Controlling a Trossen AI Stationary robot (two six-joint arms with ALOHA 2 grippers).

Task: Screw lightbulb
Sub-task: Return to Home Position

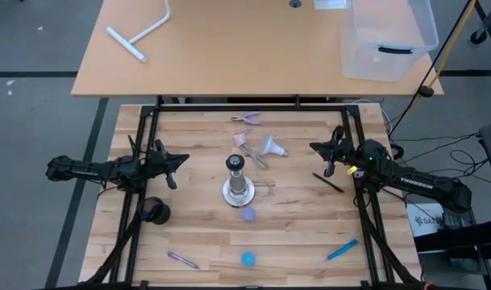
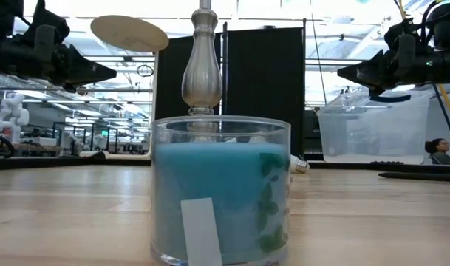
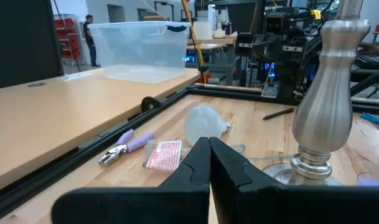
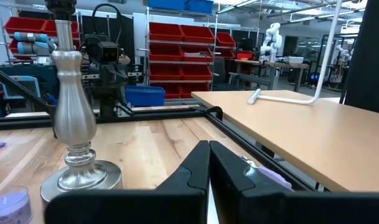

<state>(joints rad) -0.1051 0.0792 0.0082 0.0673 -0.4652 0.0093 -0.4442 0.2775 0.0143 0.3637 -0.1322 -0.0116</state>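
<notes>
Left gripper [image 3: 209, 148]: raised over the table's left side, fingers pressed together with nothing between them.
Socket stand [image 1: 237, 182]: upright at the table's middle, with a round silvery base, a swelling post and an empty black top.
Lightbulb, axis [image 1: 270, 147]: lies on its side, long axis flat on the wood. The globe end is toward the left and the neck points right, angled a little toward the front edge.
Lightbulb, place: on the bare wood just behind and to the right of the socket stand, apart from it, with both grippers well away.
Lightbulb, look: a frosted white globe narrowing to a greyish neck, and wider than the stand's post.
Right gripper [image 4: 209, 149]: raised over the table's right side, fingers closed tip to tip and empty.
Counts: one lightbulb, one socket stand, two grippers, one pair of purple-handled pliers [image 1: 247, 119], one pink packet [image 1: 240, 139], one purple candle [image 1: 247, 213] and one blue candle jar [image 1: 247, 258].
</notes>
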